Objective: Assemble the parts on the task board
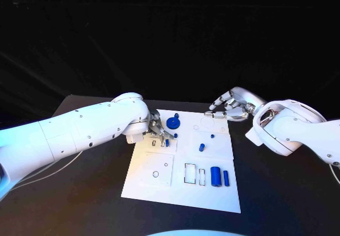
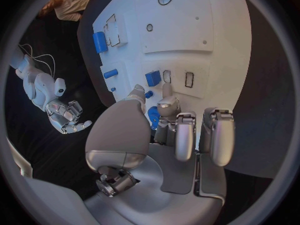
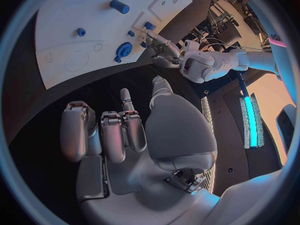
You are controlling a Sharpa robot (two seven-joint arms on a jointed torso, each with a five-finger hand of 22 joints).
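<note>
At the board's (image 1: 159,184) ten-o'clock edge the left hand (image 1: 157,132) hovers with its fingertips above small blue parts (image 1: 201,147), holding nothing I can make out; at one o'clock, off the far edge, the right hand (image 1: 228,108) hovers spread, empty; two blue cylinders (image 1: 215,175) lie near five o'clock.

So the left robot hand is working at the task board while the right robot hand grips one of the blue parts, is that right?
Not quite: the right robot hand holds nothing, as the right wrist view shows. The left robot hand is indeed at the task board.
</note>
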